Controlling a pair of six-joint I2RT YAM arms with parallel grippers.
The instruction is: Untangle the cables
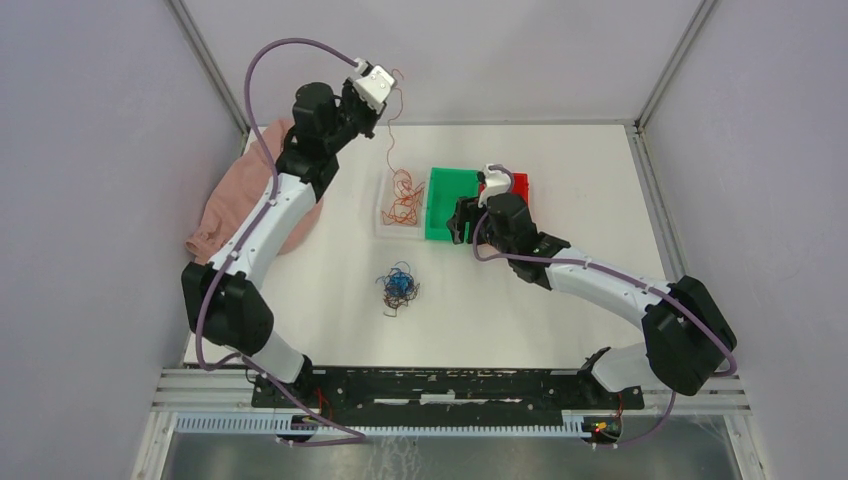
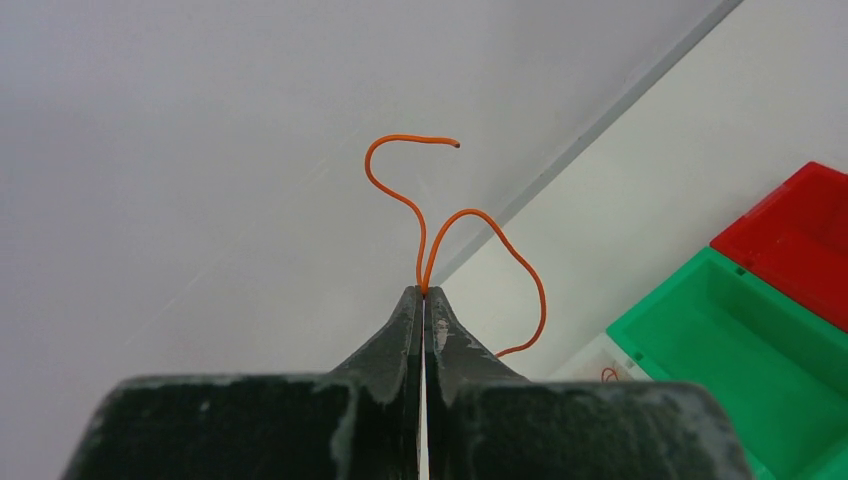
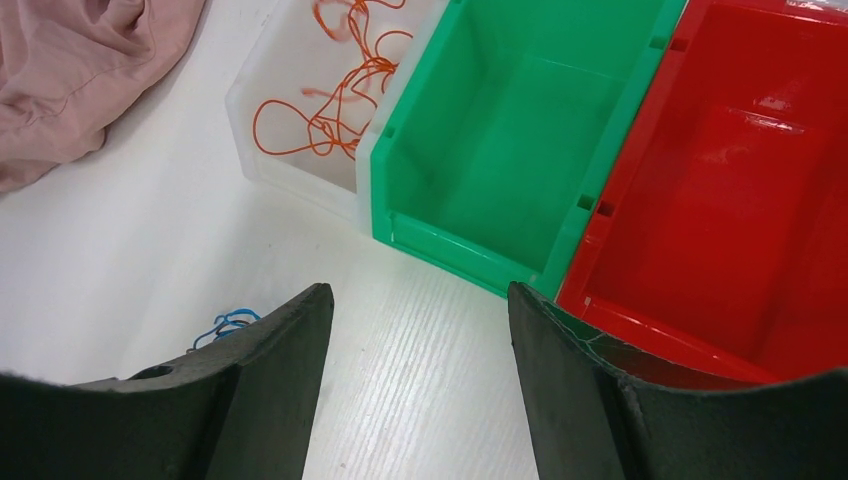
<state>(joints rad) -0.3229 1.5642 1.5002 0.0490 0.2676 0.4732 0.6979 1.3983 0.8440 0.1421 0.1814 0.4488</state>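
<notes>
Tangle of blue, dark and orange cables (image 1: 398,287) lies on the table (image 1: 330,330) nearest the arm bases. Beyond it the right gripper (image 3: 418,295) hovers with fingers spread and empty before the green bin (image 3: 500,130), flanked by a clear bin (image 1: 384,210) of orange wires (image 3: 330,110) and a red bin (image 3: 740,180). Farthest back, the raised left gripper (image 2: 424,292) pinches one orange wire (image 2: 470,211) that trails down toward the clear bin.

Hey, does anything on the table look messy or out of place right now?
A crumpled pink cloth lies at the left edge of the table, apart from everything else. A knotted clump of blue and dark cables sits loose mid-table, outside any bin.
</notes>
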